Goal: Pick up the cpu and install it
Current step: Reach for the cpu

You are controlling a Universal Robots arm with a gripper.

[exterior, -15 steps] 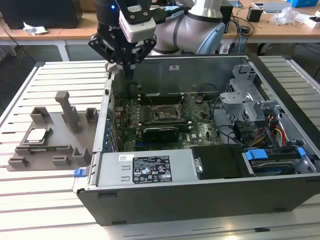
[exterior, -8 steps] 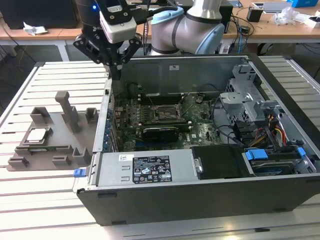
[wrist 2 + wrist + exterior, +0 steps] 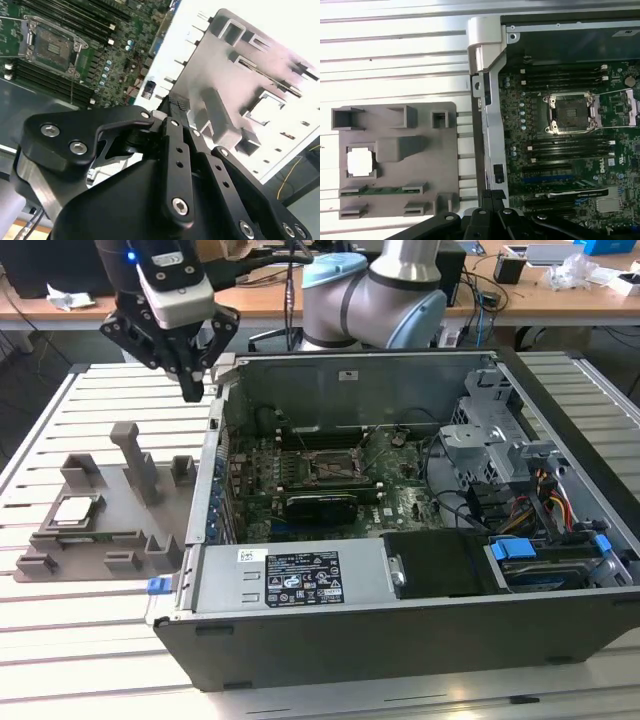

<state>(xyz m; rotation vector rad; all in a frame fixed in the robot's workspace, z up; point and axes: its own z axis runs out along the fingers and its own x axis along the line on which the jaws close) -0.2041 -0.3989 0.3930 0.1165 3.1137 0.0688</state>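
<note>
Exterior view overlooks the case [image 3: 400,640]; both wrist views share the socket [image 3: 52,47] [image 3: 570,114].

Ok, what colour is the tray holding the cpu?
Plain grey tray, best in the first wrist view.

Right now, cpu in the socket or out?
Out. The cpu lies in a recess of the grey fixture outside the case; the motherboard socket shows bare, nothing seated.
</note>
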